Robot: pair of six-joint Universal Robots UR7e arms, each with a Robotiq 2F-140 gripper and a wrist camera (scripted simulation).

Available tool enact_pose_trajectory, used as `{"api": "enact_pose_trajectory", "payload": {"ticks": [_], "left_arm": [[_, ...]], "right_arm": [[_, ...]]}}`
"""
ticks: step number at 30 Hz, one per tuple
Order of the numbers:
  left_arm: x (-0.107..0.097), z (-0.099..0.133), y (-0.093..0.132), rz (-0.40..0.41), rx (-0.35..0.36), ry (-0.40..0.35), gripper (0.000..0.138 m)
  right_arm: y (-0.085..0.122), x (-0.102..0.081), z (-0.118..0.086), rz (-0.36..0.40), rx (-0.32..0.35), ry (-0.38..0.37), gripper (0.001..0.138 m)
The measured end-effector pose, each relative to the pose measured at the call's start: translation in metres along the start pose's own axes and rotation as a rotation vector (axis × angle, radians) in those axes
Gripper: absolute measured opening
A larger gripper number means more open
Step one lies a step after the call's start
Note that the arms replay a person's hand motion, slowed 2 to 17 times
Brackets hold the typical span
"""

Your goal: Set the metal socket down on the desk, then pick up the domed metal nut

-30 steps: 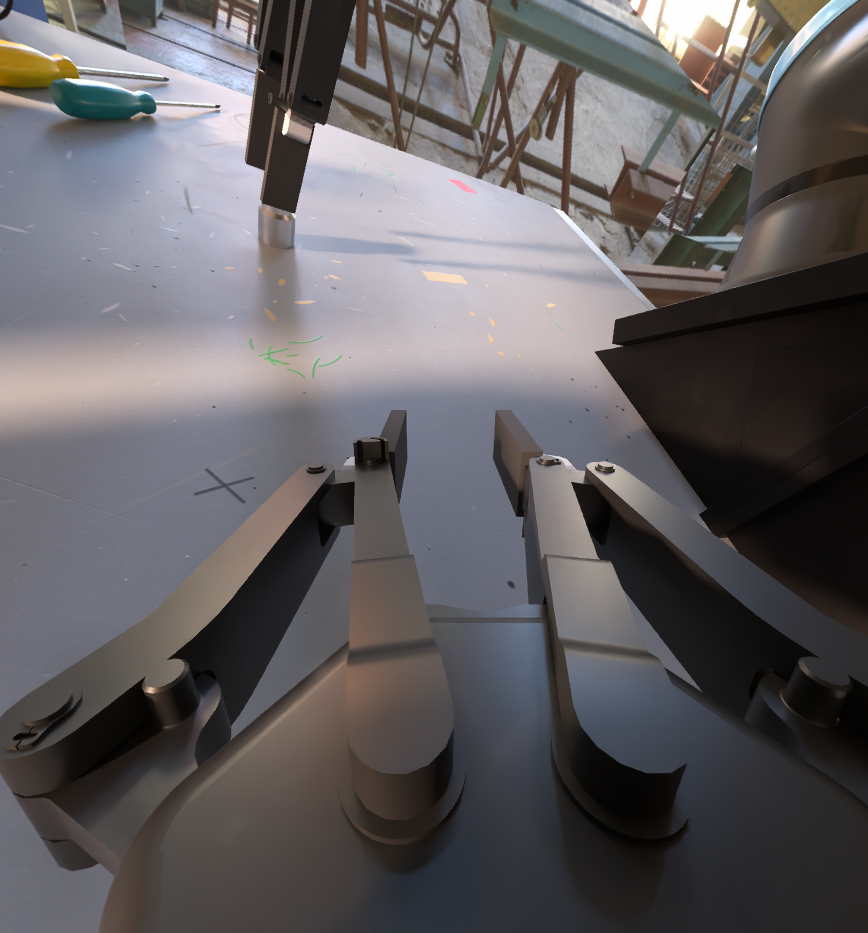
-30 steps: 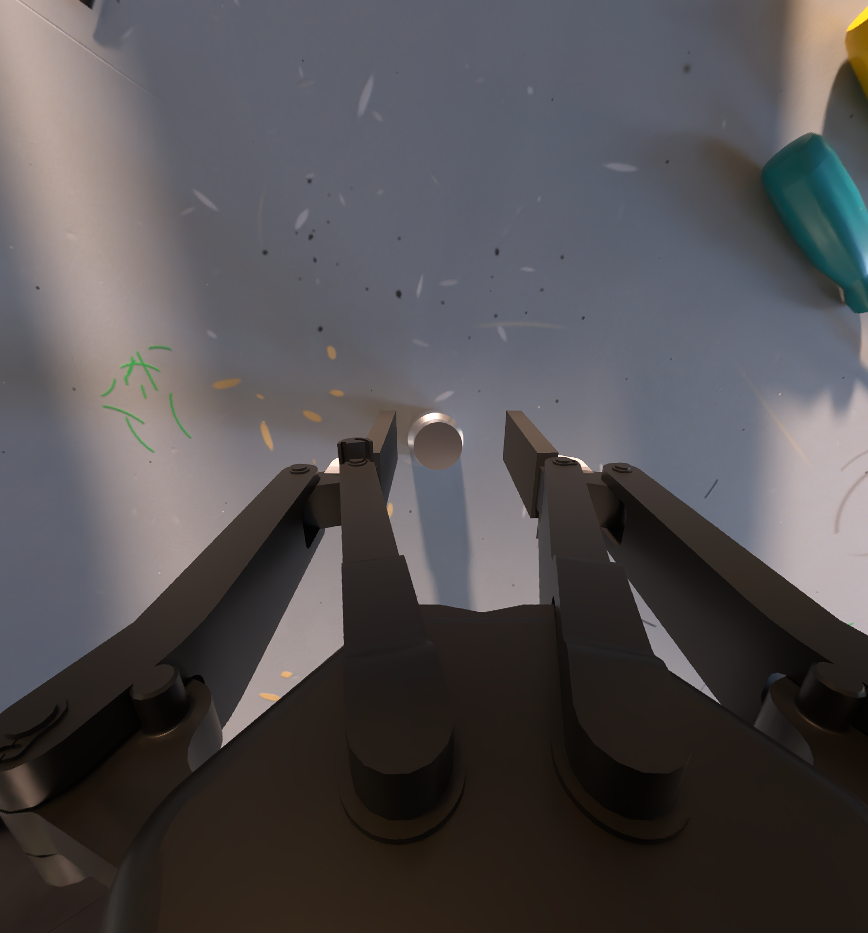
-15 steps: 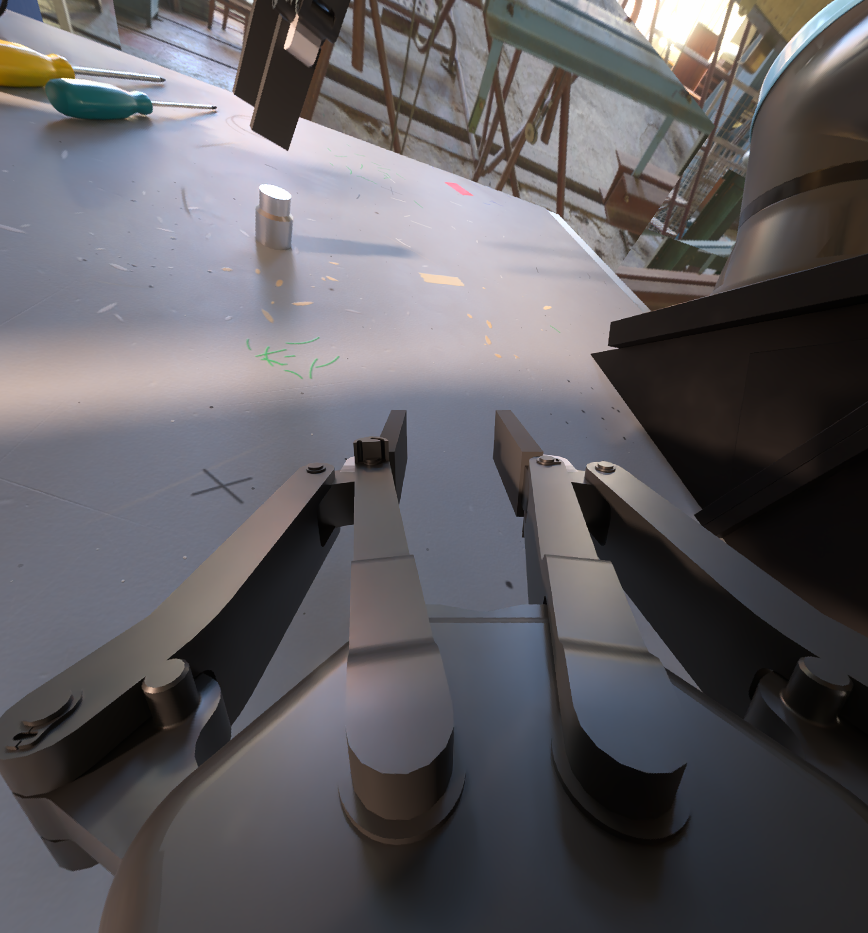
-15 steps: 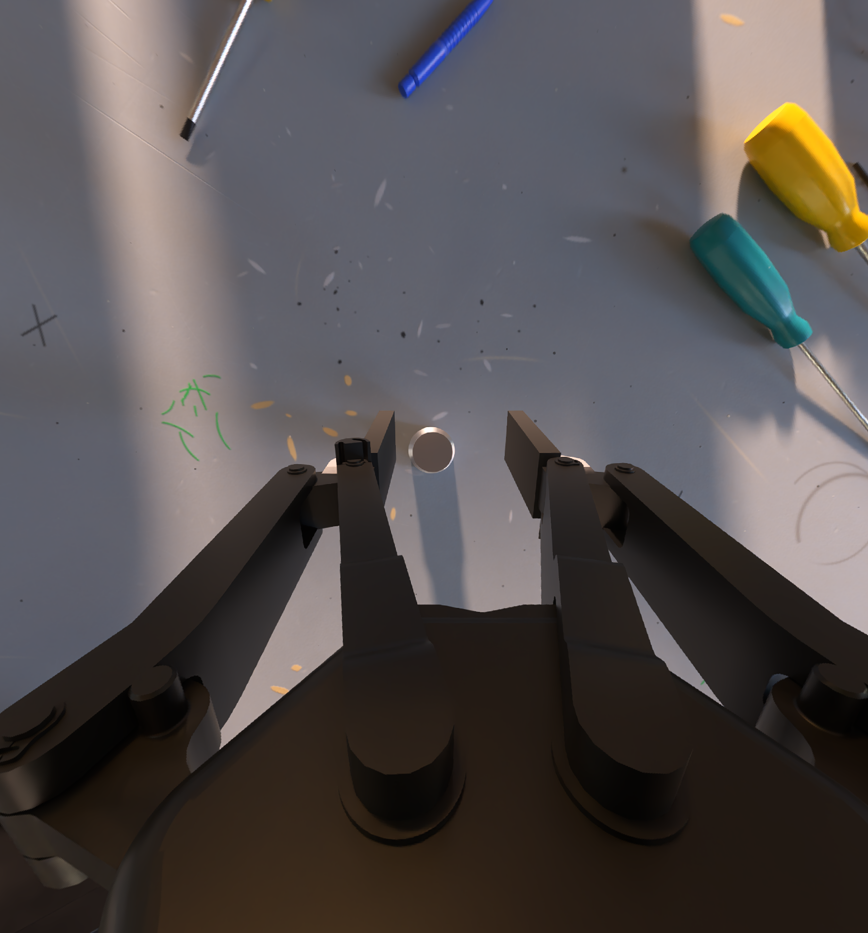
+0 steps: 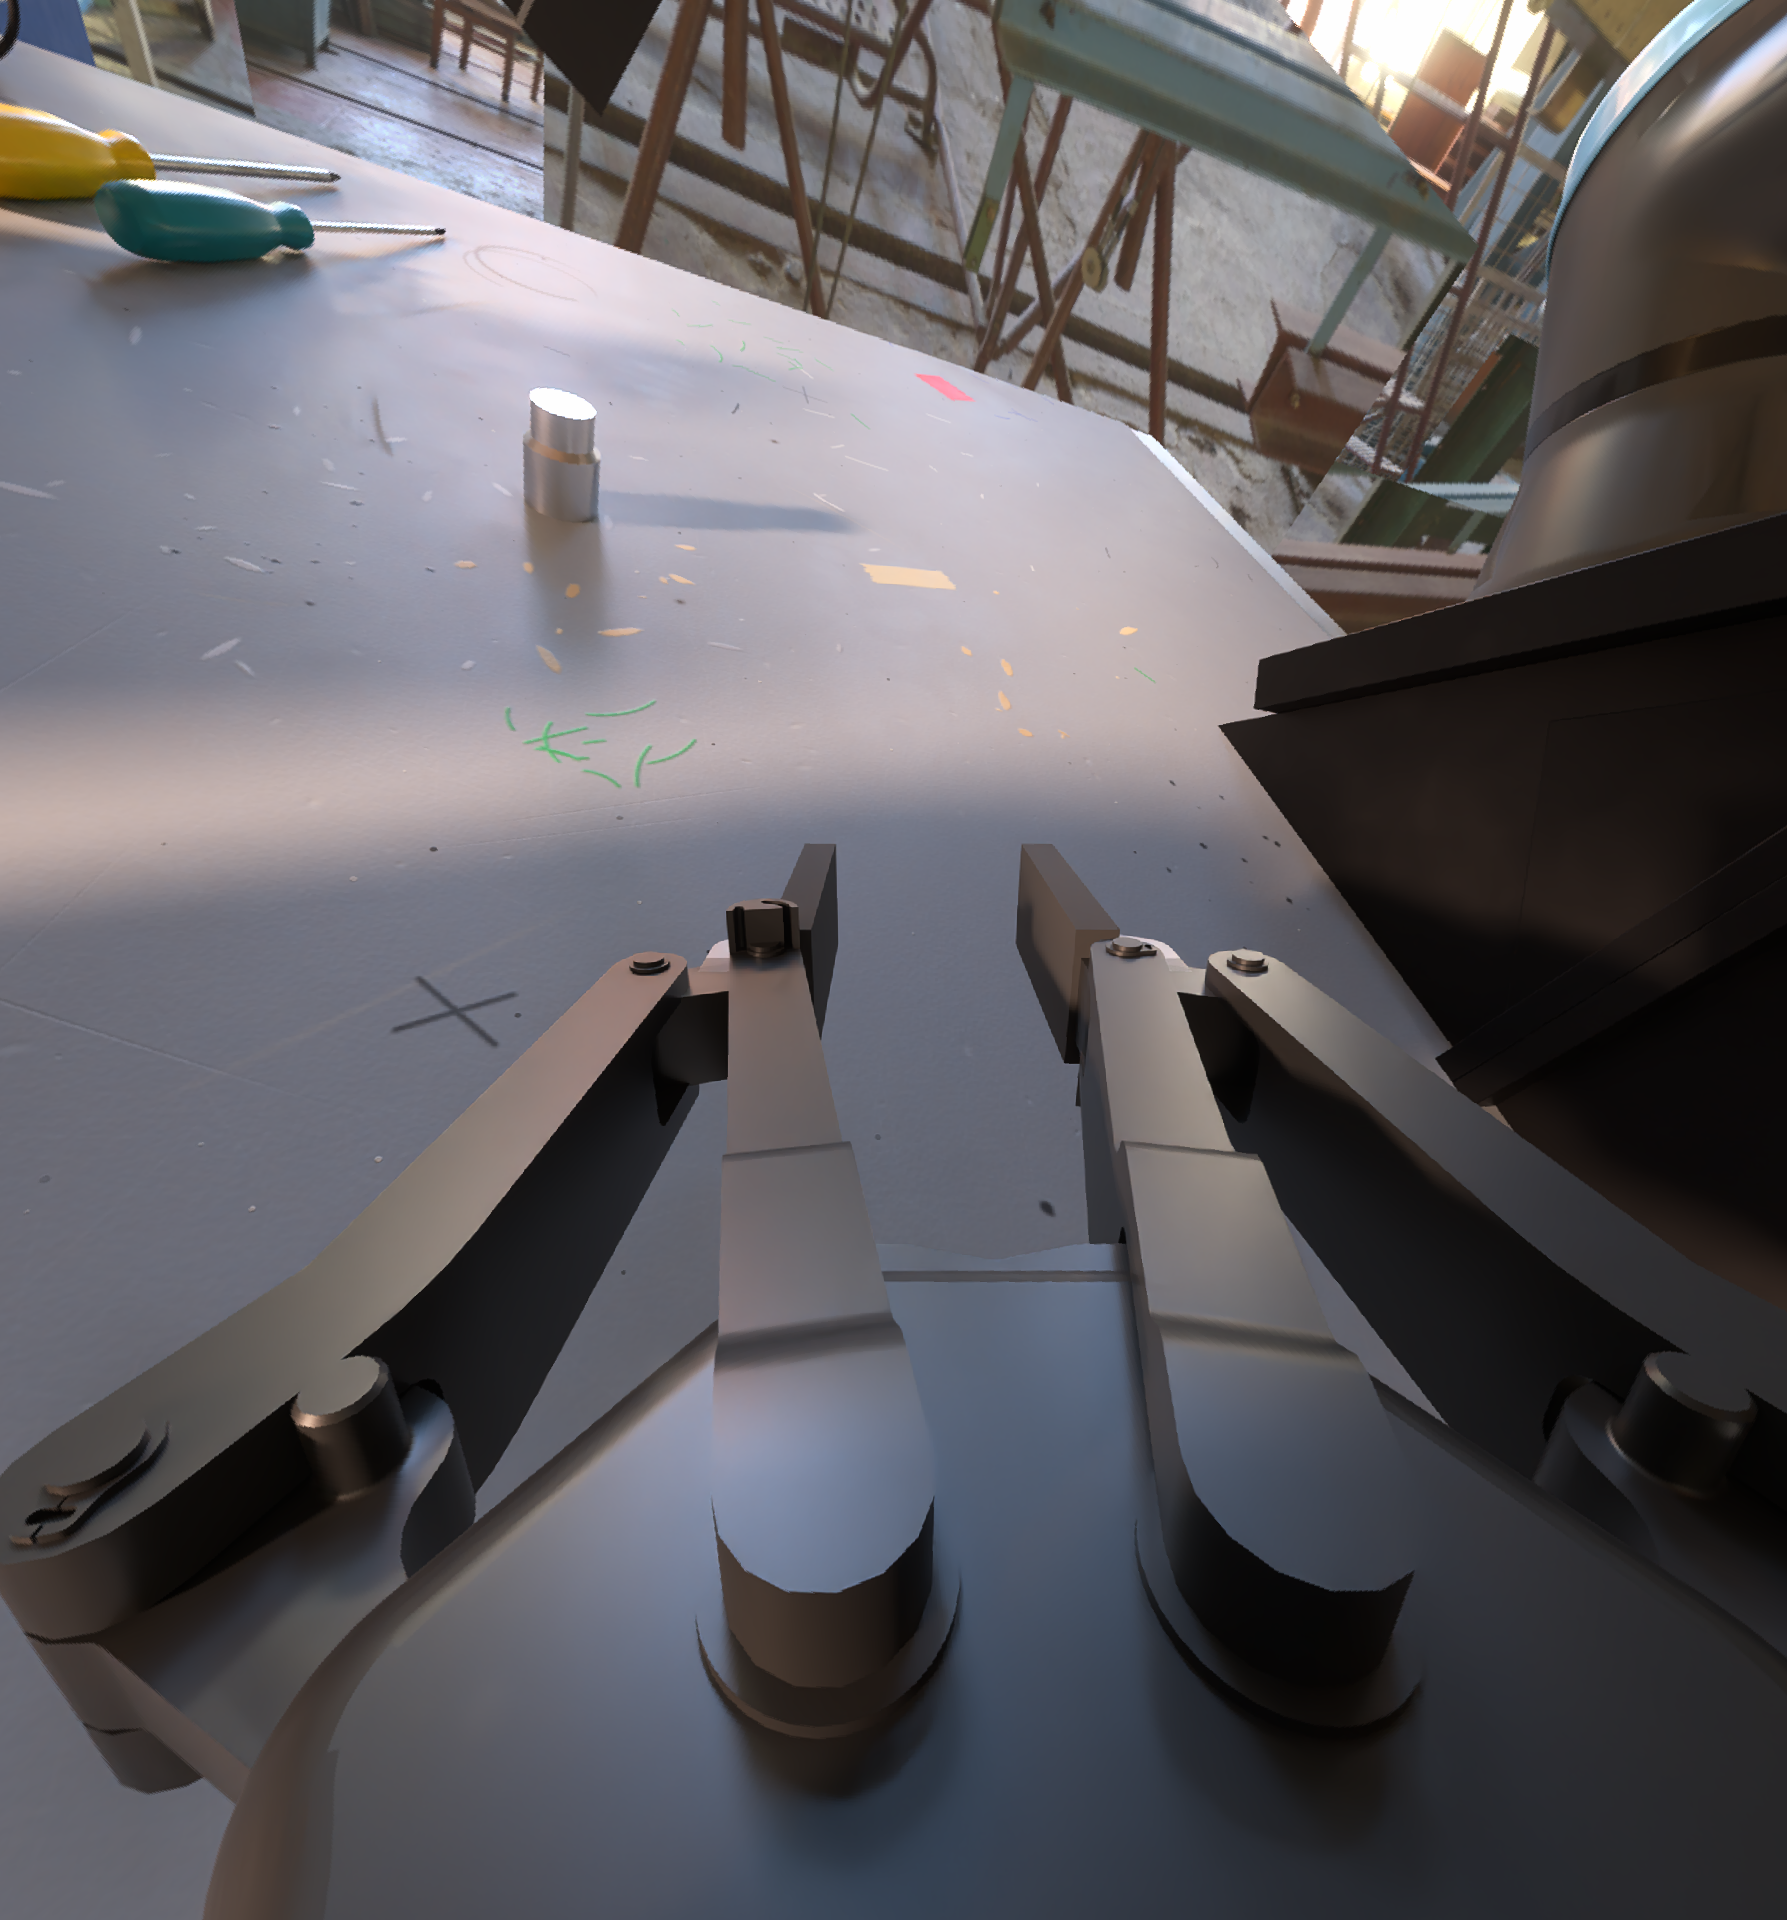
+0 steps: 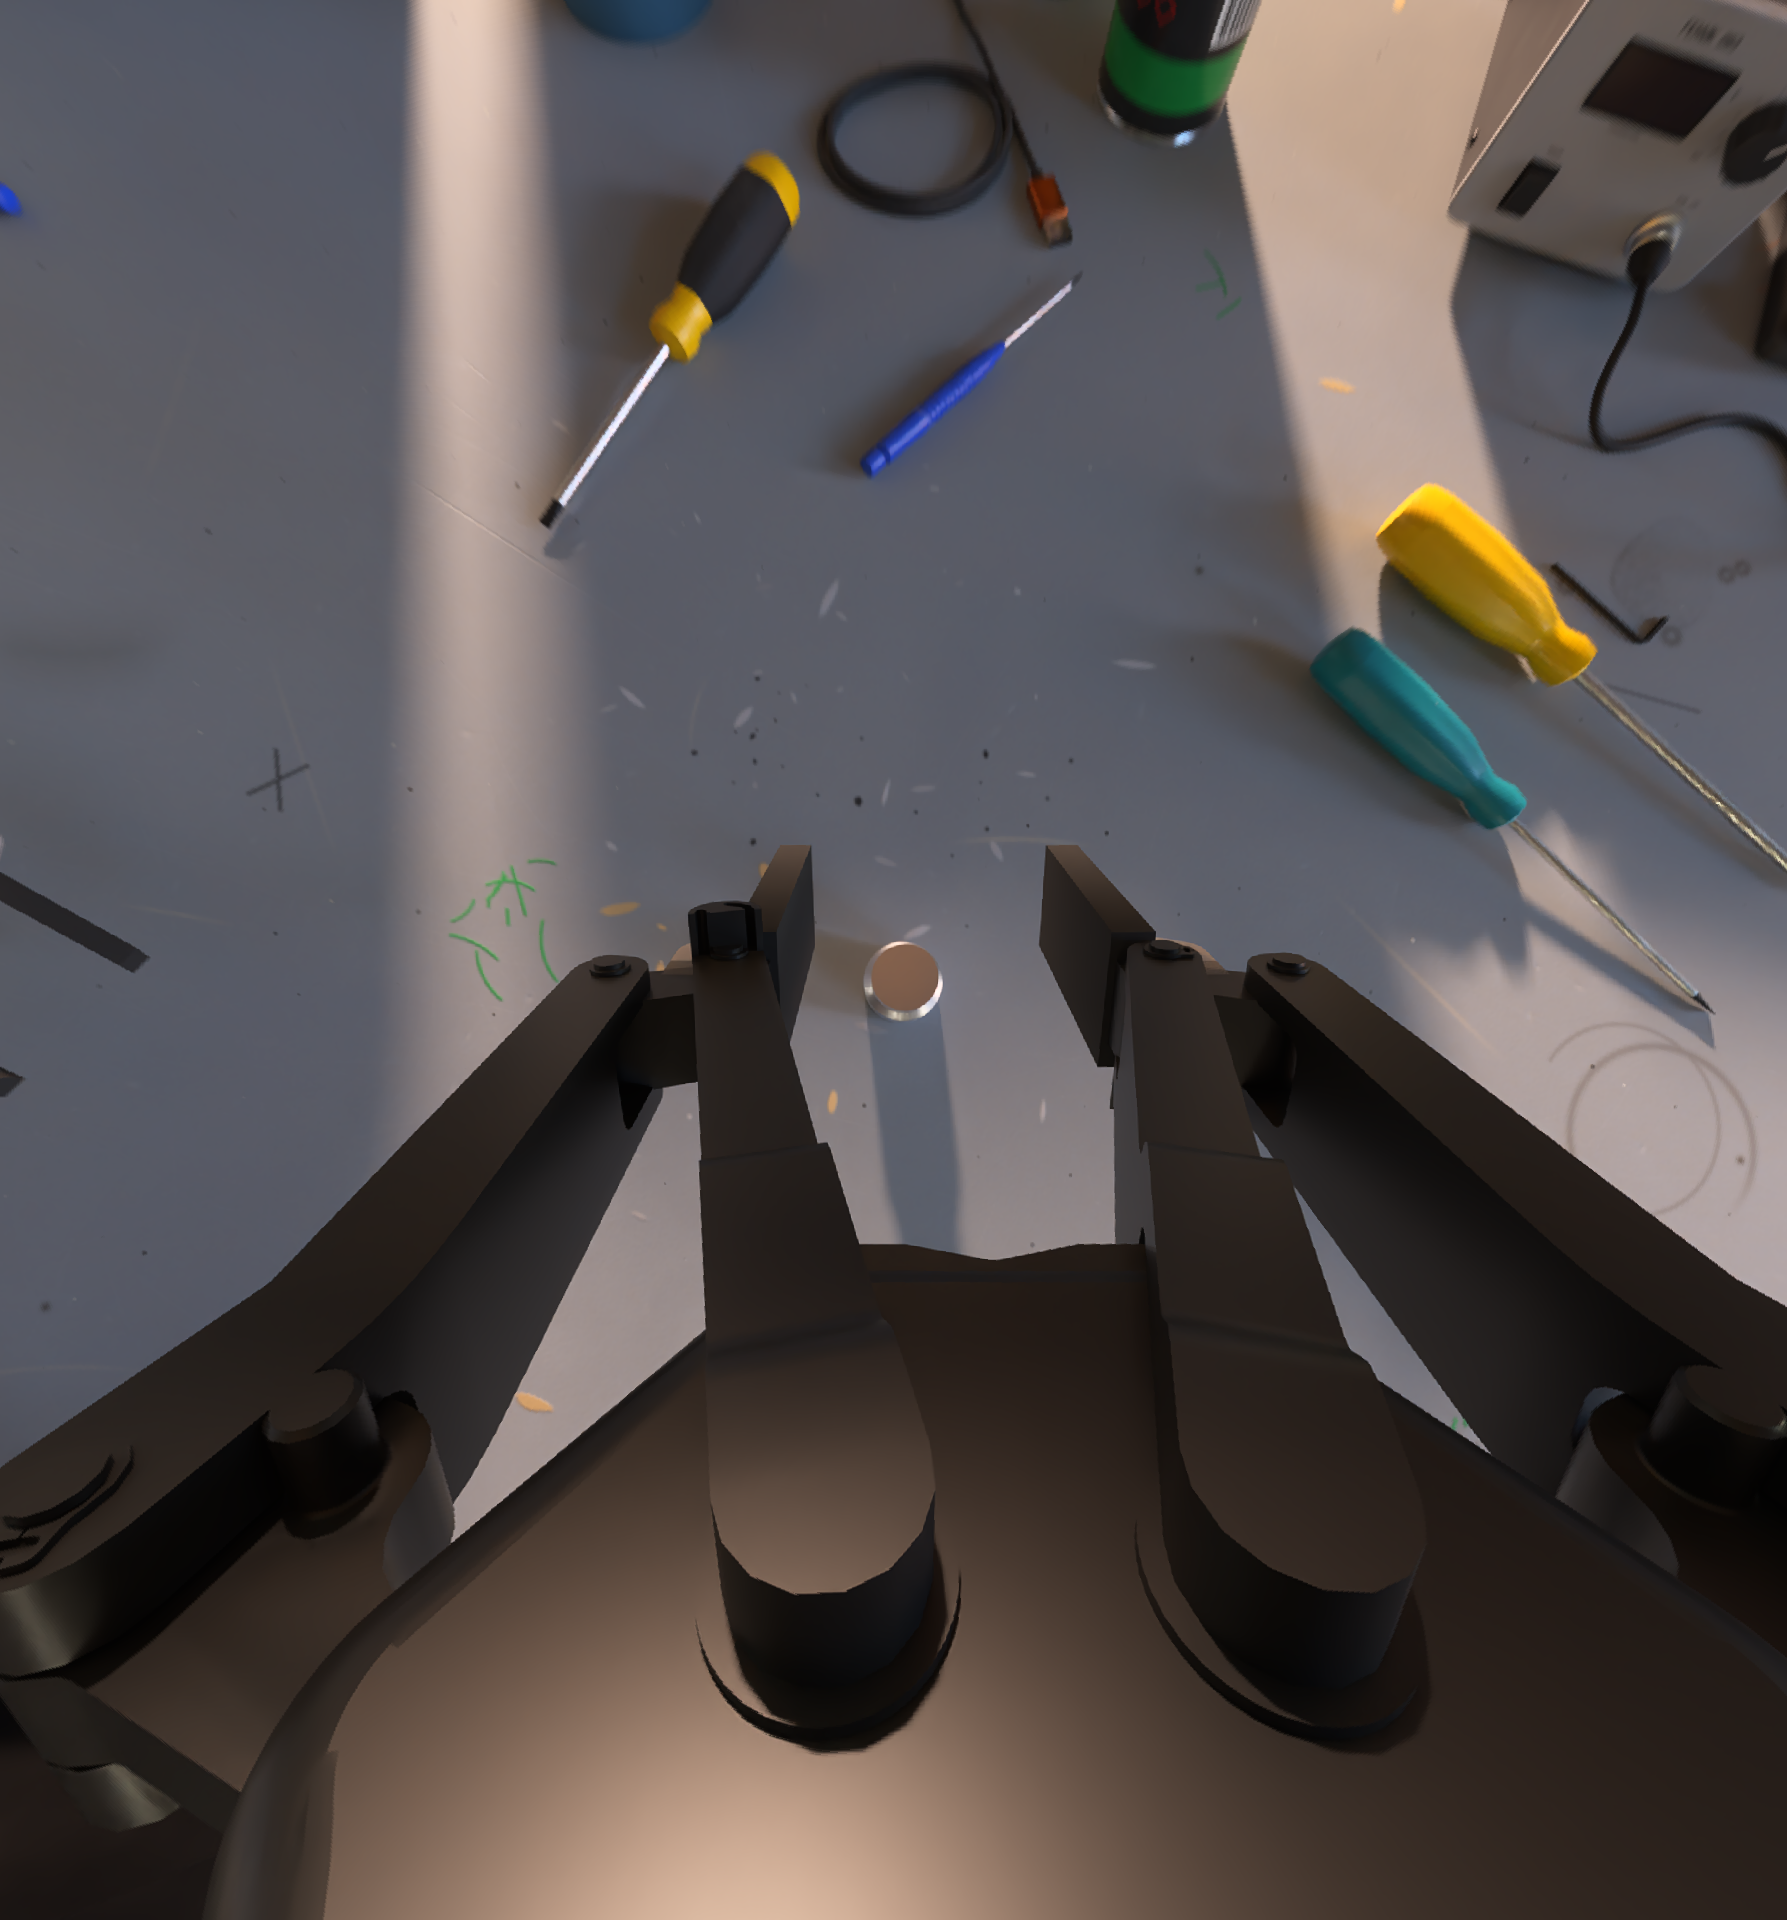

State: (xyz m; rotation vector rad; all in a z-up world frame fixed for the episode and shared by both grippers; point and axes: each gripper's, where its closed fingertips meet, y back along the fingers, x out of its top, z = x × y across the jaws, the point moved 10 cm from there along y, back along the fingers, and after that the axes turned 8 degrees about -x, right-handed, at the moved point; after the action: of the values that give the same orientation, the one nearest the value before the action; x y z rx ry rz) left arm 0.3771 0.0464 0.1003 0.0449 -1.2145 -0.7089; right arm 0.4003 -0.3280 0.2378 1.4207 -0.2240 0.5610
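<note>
The metal socket [image 5: 562, 464], a stepped silver cylinder, stands upright on the grey desk [image 5: 193, 790]. It also shows from above in the right wrist view [image 6: 903, 980]. My right gripper [image 6: 928, 914] is open and empty, high above the socket, which lies far below between its fingers. A tip of it shows at the top of the left wrist view [image 5: 582, 47]. My left gripper [image 5: 925, 914] is open and empty, low over the desk well short of the socket. I see no domed metal nut in either view.
A teal screwdriver [image 6: 1419, 727] and a yellow one [image 6: 1486, 584] lie to the right. A black-and-yellow screwdriver [image 6: 728, 260], a blue one [image 6: 936, 405], a cable ring [image 6: 915, 140], a green can [image 6: 1169, 62] and a grey box [image 6: 1658, 135] lie beyond. A robot base [image 5: 1595, 831] stands right of the left gripper.
My right gripper has risen straight up from the socket, which stays standing on the desk. More of the desk has come into its view. The left gripper has not moved.
</note>
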Motion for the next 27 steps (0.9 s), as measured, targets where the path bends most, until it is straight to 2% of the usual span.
{"api": "enact_pose_trajectory", "payload": {"ticks": [9, 16, 22, 27], "left_arm": [[0.002, 0.002, 0.0, 0.011, 0.015, -0.019, 0.047], [0.005, 0.002, 0.001, 0.033, 0.035, -0.033, 0.048], [0.007, 0.002, 0.002, 0.055, 0.059, -0.04, 0.049], [0.008, 0.001, 0.004, 0.076, 0.087, -0.043, 0.052]], "right_arm": [[0.035, 0.001, -0.008, 0.231, 0.046, -0.021, 0.059], [0.057, -0.002, -0.023, 0.434, 0.098, -0.028, 0.059], [0.066, -0.005, -0.042, 0.578, 0.145, -0.023, 0.059], [0.066, -0.007, -0.061, 0.665, 0.181, -0.011, 0.059]]}}
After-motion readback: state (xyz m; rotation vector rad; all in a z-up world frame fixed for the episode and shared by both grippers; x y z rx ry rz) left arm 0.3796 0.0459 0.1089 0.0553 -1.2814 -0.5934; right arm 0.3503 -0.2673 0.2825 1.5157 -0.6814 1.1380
